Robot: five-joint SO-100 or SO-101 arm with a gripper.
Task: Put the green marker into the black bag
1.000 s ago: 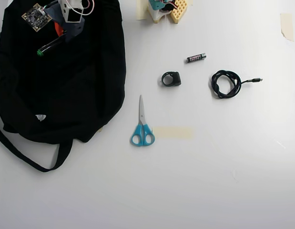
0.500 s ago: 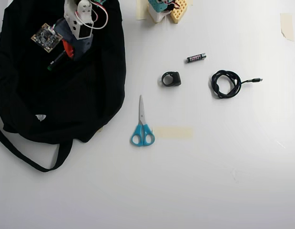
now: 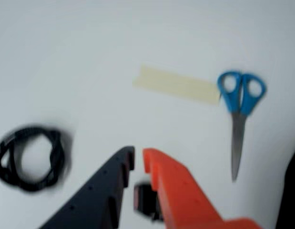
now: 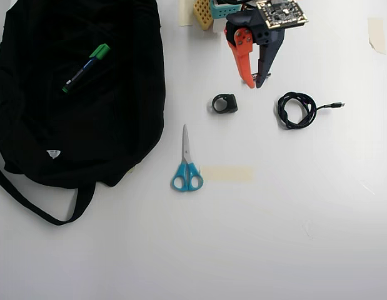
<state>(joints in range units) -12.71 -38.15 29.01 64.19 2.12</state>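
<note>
No legible text (anywhere here)

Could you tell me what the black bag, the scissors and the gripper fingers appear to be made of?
The black bag looks like soft matte fabric: it lies floppy and creased, with a limp strap. The scissors seem to have bare metal blades, grey and slightly shiny, with glossy blue plastic handles. The gripper fingers look like matte moulded or printed plastic, one orange, one black.

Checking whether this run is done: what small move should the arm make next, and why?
Probably just retract to rest. The green marker already lies on the black bag, and the gripper is empty, its fingers nearly closed over the white table by the battery.
</note>
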